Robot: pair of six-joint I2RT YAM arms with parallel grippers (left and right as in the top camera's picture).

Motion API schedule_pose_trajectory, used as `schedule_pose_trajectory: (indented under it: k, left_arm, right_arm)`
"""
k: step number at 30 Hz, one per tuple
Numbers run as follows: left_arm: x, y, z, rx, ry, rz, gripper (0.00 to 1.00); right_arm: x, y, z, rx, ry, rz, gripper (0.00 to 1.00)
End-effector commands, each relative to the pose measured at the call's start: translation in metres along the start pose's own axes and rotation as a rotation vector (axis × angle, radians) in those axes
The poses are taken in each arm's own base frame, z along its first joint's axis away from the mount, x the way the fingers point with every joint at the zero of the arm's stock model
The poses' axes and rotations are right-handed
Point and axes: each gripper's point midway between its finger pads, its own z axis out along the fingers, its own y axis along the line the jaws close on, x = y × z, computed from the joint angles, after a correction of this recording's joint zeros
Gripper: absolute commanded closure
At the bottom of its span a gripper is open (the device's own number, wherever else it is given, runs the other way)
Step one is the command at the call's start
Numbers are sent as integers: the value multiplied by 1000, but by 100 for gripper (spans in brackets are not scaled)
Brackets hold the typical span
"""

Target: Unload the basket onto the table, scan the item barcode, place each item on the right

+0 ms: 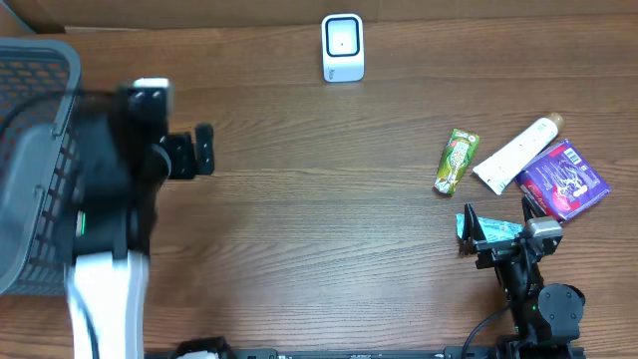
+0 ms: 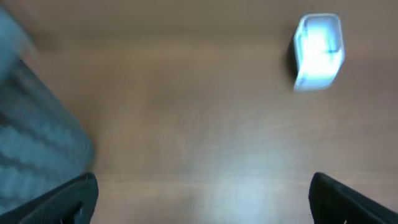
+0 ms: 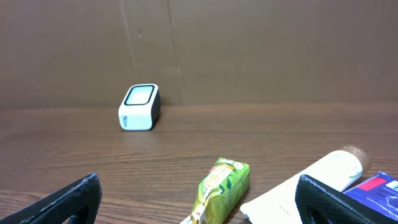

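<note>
Near the basket (image 1: 38,95), the left claw (image 1: 204,152) hangs wide above the worktop (image 1: 329,209); the right claw (image 1: 495,227) sits low, equally wide.

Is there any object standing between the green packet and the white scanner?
Nothing visible does. Only bare table lies between the green packet and the white scanner. The white tube and the purple packet lie on the green packet's far side, away from that path.

Scanner (image 1: 342,47) behind; pouch (image 1: 457,161), tube (image 1: 516,154), probably packet (image 1: 564,179) right; basket (image 1: 45,48) left.
</note>
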Motion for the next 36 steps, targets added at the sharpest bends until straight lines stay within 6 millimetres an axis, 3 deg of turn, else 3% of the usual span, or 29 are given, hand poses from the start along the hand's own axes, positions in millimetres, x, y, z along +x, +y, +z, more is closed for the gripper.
schedule_pose_trajectory:
  k: [1,6,17,24,30,36]
  left_arm:
    - [9,-10,-23,36,-157,26,0]
    - [26,-12,-35,19,-363,47,0]
    - [99,-21,-20,9,-663,116,0]
    - [135,-27,-7,-9,-687,242,0]
    - [169,-27,13,8,-530,244,0]
    - [168,-27,12,19,-535,193,1]
  right_arm:
    - [2,0,0,1,-5,-1,0]
    - [2,0,0,1,-5,-1,0]
    - [2,0,0,1,-5,-1,0]
    - [2,0,0,1,-5,-1,0]
    - [2,0,0,1,-5,-1,0]
    - [1,0,0,1,-6,-1,0]
